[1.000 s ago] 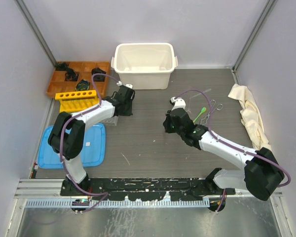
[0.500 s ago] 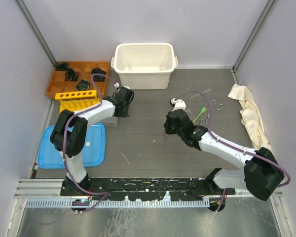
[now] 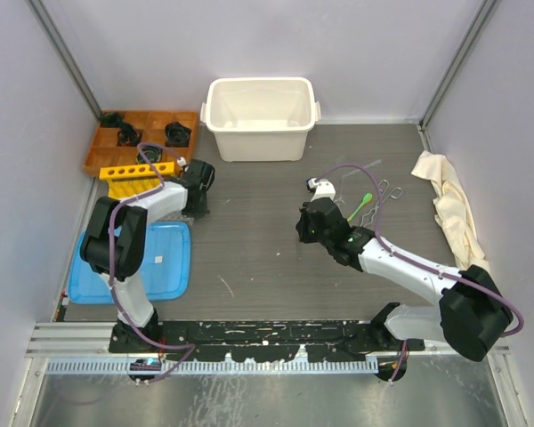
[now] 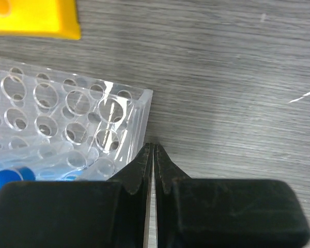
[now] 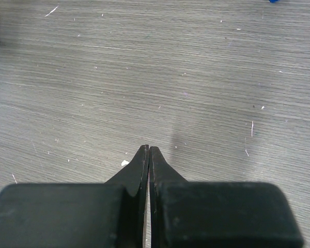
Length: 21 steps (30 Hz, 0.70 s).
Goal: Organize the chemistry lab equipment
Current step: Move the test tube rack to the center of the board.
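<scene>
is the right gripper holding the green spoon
No, the right gripper is shut with its tips pressed together and nothing between them.

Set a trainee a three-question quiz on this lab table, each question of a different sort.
1. True or false: the right gripper is shut with nothing between its fingers.
2. Multiple choice: in the left wrist view, what lies just beside the tips of the left gripper?
A) a clear holed rack
B) a green spoon
C) a cream cloth
3. Short answer: what colour is the tube rack next to the orange tray?

Key: 1 true; 2 A; 3 yellow.
</scene>
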Tool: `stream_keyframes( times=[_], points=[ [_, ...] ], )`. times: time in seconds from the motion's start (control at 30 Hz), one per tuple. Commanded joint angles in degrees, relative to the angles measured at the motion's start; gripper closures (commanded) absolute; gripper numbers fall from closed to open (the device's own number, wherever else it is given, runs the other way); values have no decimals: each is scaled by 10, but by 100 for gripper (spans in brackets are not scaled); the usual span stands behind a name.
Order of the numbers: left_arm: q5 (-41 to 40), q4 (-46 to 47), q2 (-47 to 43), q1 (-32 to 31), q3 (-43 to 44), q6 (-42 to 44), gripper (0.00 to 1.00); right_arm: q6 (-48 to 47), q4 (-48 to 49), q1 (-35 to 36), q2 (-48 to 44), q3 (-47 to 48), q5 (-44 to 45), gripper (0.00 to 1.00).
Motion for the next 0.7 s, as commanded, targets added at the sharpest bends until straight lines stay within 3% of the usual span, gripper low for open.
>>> stream_keyframes(
  times=[0.0,0.67],
  points=[
    [-8,20,-49,29,-12,-4,95,0,23,2,3,7,3,95],
    [-16,76,-81,108,-50,-27,95,1,32,2,6,2,-24,94]
  ],
)
